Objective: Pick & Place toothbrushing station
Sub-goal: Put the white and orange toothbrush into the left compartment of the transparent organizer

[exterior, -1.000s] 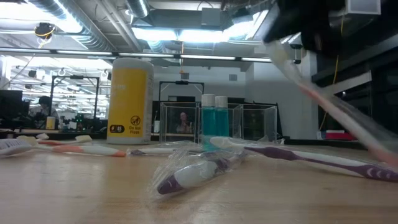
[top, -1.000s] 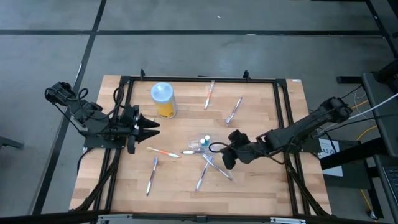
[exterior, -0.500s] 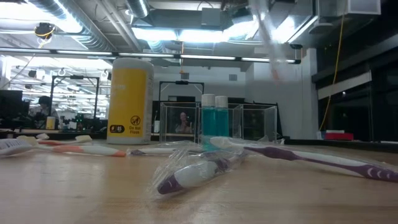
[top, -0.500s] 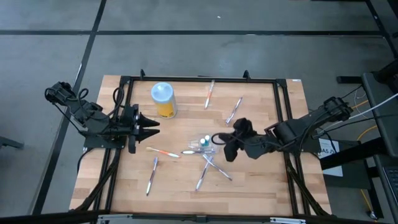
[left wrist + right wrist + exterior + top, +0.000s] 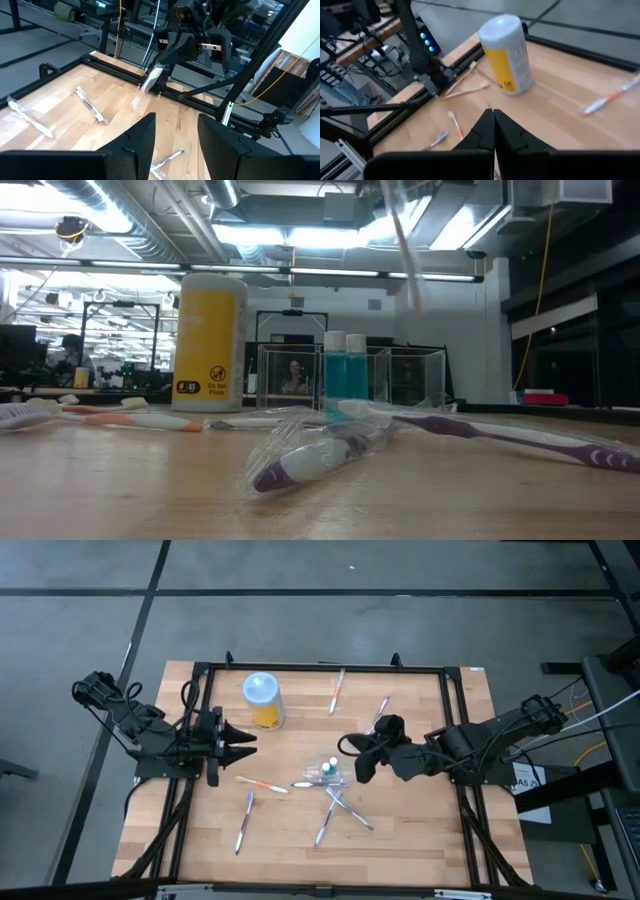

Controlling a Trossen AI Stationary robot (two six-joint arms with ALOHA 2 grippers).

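My right gripper (image 5: 358,770) is above the table's middle, shut on a wrapped whitish toothbrush (image 5: 147,82), which also shows high in the low view (image 5: 404,245). Below it stands a small clear holder (image 5: 328,770) with two teal bottles (image 5: 345,375). Several more toothbrushes lie flat on the wood: two at the far side (image 5: 337,690) (image 5: 377,715), an orange one (image 5: 262,785) and purple ones (image 5: 244,822) (image 5: 325,825). My left gripper (image 5: 250,743) waits open and empty at the table's left. My right gripper pinches the wrapped toothbrush between its two shut fingers near the toothbrush's upper end (image 5: 159,70). The toothbrush hangs below the fingers, slanted, lifted clear of the table and the holder. The gripper itself hides the exact place of contact.
A yellow canister with a white lid (image 5: 262,700) stands at the far left of the board. A black frame (image 5: 320,667) runs around the wooden top. A wrapped purple toothbrush (image 5: 310,455) and a bare purple one (image 5: 500,435) lie near the table's front.
My right gripper has risen and gone toward the table's far edge and a little left, staying shut. The toothbrush, whose lower end was low near the table and slanted, is now lifted clear and hangs more steeply.
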